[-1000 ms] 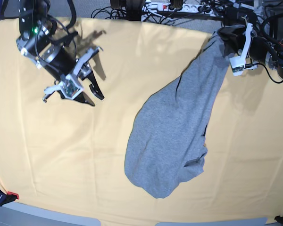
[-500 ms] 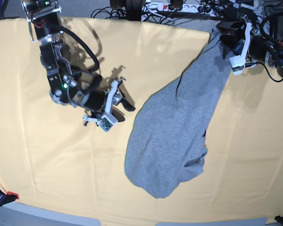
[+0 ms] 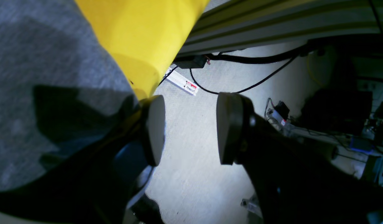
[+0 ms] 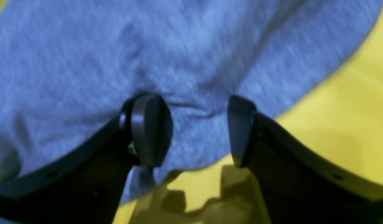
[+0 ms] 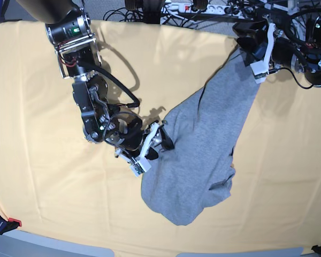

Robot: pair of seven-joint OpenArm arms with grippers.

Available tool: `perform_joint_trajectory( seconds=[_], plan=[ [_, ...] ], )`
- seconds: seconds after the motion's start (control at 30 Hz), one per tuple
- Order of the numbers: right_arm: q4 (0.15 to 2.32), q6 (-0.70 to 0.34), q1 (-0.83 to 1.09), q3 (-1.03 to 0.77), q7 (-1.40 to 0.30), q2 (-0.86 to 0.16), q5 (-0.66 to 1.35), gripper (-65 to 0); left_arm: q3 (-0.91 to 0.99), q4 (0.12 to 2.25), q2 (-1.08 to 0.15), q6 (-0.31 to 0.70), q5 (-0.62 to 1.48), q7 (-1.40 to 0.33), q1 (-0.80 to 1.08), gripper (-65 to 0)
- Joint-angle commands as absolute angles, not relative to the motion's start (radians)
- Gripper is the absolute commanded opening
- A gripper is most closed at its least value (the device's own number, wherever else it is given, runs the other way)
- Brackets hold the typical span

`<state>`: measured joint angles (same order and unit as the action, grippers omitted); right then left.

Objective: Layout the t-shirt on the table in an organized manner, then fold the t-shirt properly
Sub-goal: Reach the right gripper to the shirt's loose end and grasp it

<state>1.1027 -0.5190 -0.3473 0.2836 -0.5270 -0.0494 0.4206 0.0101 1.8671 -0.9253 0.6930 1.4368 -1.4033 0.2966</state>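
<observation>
My right claw [image 4: 197,130] wide, nothing held, pads low over shirt [image 5: 203,155] edge. My left claw [image 3: 189,127] also apart, empty, past far table [image 5: 37,176] rim, floor visible between pads.

Shirt: bunched long diagonal heap mid-table, one end at far rim by left claw.

Risks, my judgement:
- right pinch may catch both layers or table cloth beneath → drags everything.
- end at rim unheld → could slip off edge.

Materials: soft heather-grey knit, limp, wrinkled; table cover pale yellow cloth, faint creases; pads dark, rounded.
</observation>
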Motion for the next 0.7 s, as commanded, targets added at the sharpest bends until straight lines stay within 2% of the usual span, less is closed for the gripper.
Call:
perform_joint_trajectory(
  seconds=[0.0,0.03,0.1,0.13,0.2,0.27,0.4,0.57,0.67],
  plan=[
    [1.082,-0.514,-0.382,0.282,-0.534,-0.044,0.419,-32.3,0.023,1.876,-0.945,0.698,1.457,-1.396,0.29,-36.2],
    [1.061,-0.52,-0.392,0.282,-0.535,-0.043,0.418,-39.4,0.023,1.876,-0.945,0.698,1.457,-1.396,0.29,-36.2],
    [1.056,-0.567,-0.403,0.281,-0.549,-0.045,0.419,-59.3,0.023,1.876,-0.945,0.698,1.457,-1.396,0.29,-36.2],
    [1.066,-0.604,-0.409,0.281,-0.564,-0.045,0.418,-65.0,0.023,1.876,-0.945,0.698,1.457,-1.396,0.29,-36.2],
    [1.116,-0.626,-0.409,0.279,-0.605,-0.049,0.418,-65.0,0.023,1.876,-0.945,0.698,1.457,-1.396,0.286,-36.2],
    [1.201,-0.598,-0.399,0.273,-0.675,-0.071,0.418,-65.0,0.023,1.877,-0.945,0.698,1.457,-1.396,0.282,-36.2],
    [1.464,-0.476,-0.321,0.252,-0.799,-0.159,0.397,-65.0,0.023,1.877,-0.945,0.698,1.457,-1.396,0.282,-36.2],
    [1.814,-0.318,-0.145,0.224,-0.827,-0.274,0.212,-65.0,0.023,1.877,-0.945,0.698,1.458,-1.396,0.272,-36.2],
    [1.922,-0.237,-0.032,0.221,-0.847,-0.34,0.119,-65.0,0.023,1.877,-0.945,0.698,1.457,-1.396,0.246,-36.2]
  ],
)
